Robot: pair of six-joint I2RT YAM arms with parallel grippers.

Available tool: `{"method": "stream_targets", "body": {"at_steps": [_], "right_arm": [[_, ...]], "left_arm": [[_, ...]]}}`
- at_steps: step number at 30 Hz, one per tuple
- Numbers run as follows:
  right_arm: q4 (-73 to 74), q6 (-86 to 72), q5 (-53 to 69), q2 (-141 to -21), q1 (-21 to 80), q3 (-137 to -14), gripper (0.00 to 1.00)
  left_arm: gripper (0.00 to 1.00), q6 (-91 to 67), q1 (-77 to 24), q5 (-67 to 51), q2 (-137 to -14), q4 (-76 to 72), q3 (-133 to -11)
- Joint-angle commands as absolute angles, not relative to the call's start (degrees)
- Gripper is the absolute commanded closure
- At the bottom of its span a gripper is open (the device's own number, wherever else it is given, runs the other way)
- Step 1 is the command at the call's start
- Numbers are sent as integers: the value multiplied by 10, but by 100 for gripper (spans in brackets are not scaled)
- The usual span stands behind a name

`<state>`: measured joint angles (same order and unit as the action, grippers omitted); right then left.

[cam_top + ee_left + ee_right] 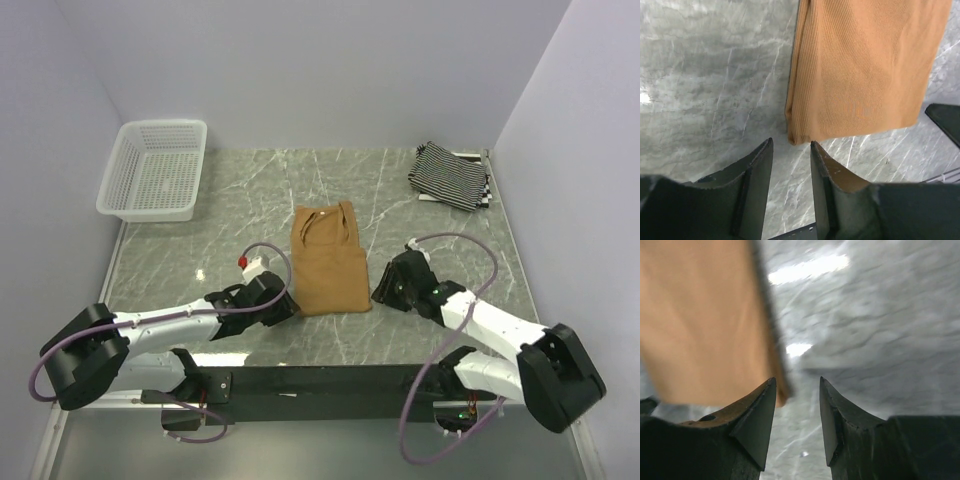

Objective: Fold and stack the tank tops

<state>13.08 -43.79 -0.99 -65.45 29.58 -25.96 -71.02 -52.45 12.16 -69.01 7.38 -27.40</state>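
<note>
Tank tops, and two are on show: the tan top (328, 265) lies flat in the centre of the overhead frame, folded into a narrow rectangle, its straps pointing to the top of the picture. The striped top (450, 175) sits folded in the upper right, well apart from it, on the marble table (240, 200). The basket (155, 170) is in the upper left.

Down at the lower left corner of the tan top is the left claw (288, 303). In the left wrist view (791, 142) its fingers are spread with nothing between them, and the fabric's corner (865, 75) sits just above the gap, with bare marble showing in between.

The right claw (378, 290) is low at the tan top's lower right corner. Its wrist view (797, 380) is blurred, but the fingers clearly stand apart with table and the tan cloth's corner showing between them. The tan cloth (700, 325) fills the upper left of that frame, its corner just beside the left finger; I cannot tell whether it touches.
</note>
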Motion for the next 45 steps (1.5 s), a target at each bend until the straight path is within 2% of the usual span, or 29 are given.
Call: {"method": "stream_targets", "body": {"at_steps": [1,13,32,35,37,40,41,45], "right_arm": [[77,-488,-33,-620,329,-227,53],[105,-519,-59,-577,354,-208,53],[47,-543,-76,-655,397,-188,58],[54,-543,-83,-650,400,-187,70],[61,-542,-89,-642,399,-186,74],[73,-537,-90,-627,400,-191,89],[75,-534,-90,-623,401,-194,96],[109,-526,-89,-596,408,-207,100]], "left_arm": [[58,-737,-533,142,-679,4,-265],[61,-782,-537,177,-697,13,-250],[65,-791,-555,169,-779,-24,-261],[69,-795,-567,173,-787,-18,-268],[73,-796,-571,179,-789,-14,-272],[83,-801,-578,188,-786,-2,-279],[90,-801,-580,193,-780,19,-280],[99,-790,-581,204,-755,53,-292]]}}
